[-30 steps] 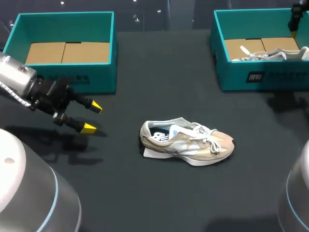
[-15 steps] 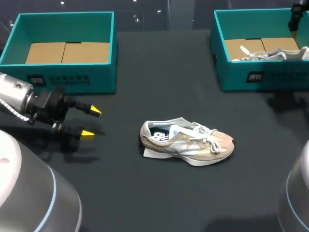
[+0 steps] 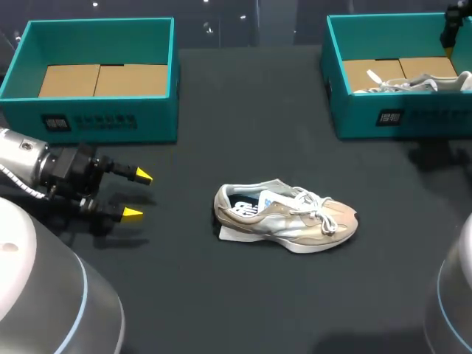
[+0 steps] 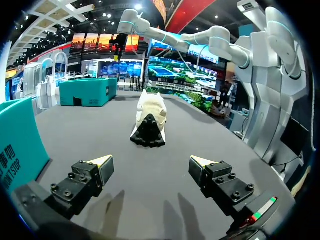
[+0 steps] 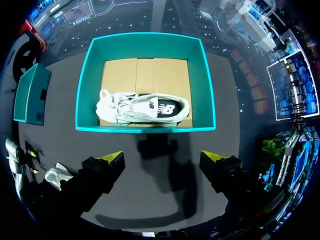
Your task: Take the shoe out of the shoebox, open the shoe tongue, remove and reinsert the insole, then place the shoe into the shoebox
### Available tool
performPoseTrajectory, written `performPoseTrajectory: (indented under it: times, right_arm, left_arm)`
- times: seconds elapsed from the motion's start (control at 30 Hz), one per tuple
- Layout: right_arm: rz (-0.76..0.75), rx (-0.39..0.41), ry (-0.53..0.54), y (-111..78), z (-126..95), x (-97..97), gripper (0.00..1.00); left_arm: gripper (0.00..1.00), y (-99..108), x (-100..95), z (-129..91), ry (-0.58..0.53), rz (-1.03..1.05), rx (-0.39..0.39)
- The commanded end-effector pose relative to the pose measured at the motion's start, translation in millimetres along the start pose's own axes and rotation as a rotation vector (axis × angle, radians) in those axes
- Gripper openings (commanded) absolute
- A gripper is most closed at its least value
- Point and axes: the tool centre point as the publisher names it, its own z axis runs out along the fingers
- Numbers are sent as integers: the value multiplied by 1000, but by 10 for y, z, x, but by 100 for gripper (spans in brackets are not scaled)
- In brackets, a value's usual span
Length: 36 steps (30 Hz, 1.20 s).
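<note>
Shoe [image 3: 286, 217] is lying mid-frame on the tabletop [image 3: 243, 133], long axis running left to right, heel facing the left arm [image 3: 44, 166], whose jaws are standing apart and empty at middle left, pointing at that heel. Right arm [image 3: 451, 26] is hovering at upper right over the right shoebox [image 3: 413, 118], jaws also apart, so the left is looking nearer; the left shoebox [image 3: 103, 125] is sitting well apart at upper left.
</note>
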Motion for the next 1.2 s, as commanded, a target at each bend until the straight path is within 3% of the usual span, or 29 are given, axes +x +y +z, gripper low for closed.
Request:
performPoseTrajectory:
  times: [0.03,0.57,1.03,1.2]
  right_arm:
    - [0,1,1,0,0,-2,100]
    - [0,1,1,0,0,-2,100]
    - [0,1,1,0,0,-2,100]
    - [0,1,1,0,0,-2,100]
  left_arm:
    - [100,19,23,82,-16,0,6]
    - [100,-114,49,537,-6,-23,17]
    - [100,-114,49,537,-6,-23,17]
    - [100,-47,15,666,-22,-64,51]
